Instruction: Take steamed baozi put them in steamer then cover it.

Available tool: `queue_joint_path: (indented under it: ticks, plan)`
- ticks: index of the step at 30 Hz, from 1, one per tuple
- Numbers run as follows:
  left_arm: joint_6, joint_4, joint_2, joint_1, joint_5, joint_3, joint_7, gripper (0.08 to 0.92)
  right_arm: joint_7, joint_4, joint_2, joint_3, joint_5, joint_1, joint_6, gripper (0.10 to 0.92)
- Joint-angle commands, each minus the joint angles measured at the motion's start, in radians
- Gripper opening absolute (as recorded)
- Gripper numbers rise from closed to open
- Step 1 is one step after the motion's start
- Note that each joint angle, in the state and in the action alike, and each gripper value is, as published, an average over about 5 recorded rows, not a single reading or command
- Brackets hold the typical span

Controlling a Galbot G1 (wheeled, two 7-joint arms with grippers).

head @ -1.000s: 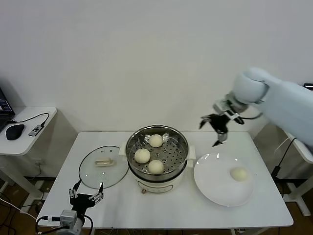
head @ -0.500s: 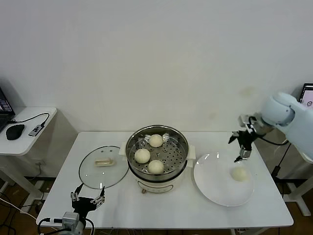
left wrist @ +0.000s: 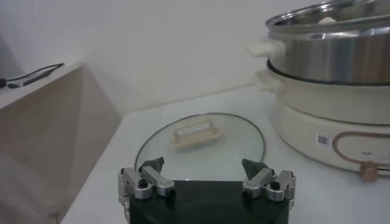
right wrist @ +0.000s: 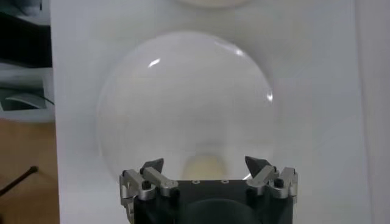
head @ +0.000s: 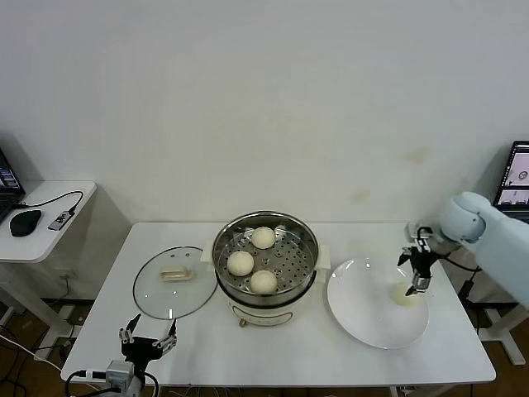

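The steel steamer stands mid-table with three steamed baozi inside. One more baozi lies on the white plate to the right. My right gripper hangs open just over that baozi. In the right wrist view the bun lies between the spread fingers of the gripper, untouched. The glass cover lies flat on the table left of the steamer. My left gripper waits open at the front edge, facing the cover and the steamer.
A side table with a mouse and cable stands at the far left. A screen shows at the right edge. The wall runs close behind the table.
My right arm has swung right and down, from beside the steamer to just above the baozi on the plate. The left gripper has sunk slightly toward the front edge.
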Motion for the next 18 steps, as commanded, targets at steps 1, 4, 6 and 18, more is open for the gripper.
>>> queue_joint_path:
  ticks: [1, 4, 6, 18]
  plan:
    - [0.0, 0.005, 0.001, 0.003, 0.002, -0.004, -0.001, 0.823, 0.043, -0.084, 0.062, 0.071, -0.097, -0.095, 0.048, 0.823]
    - [-0.001, 0.008, 0.0, 0.003, 0.003, -0.004, -0.001, 0.823, 0.059, -0.098, 0.074, 0.074, -0.107, -0.104, 0.055, 0.823]
    - [-0.001, 0.009, -0.001, 0.002, 0.004, -0.003, -0.001, 0.823, 0.071, -0.11, 0.083, 0.076, -0.113, -0.109, 0.059, 0.823]
    - [-0.002, 0.015, -0.004, 0.001, 0.005, -0.001, -0.002, 0.823, 0.051, -0.126, 0.087, 0.071, -0.161, -0.122, 0.091, 0.823]
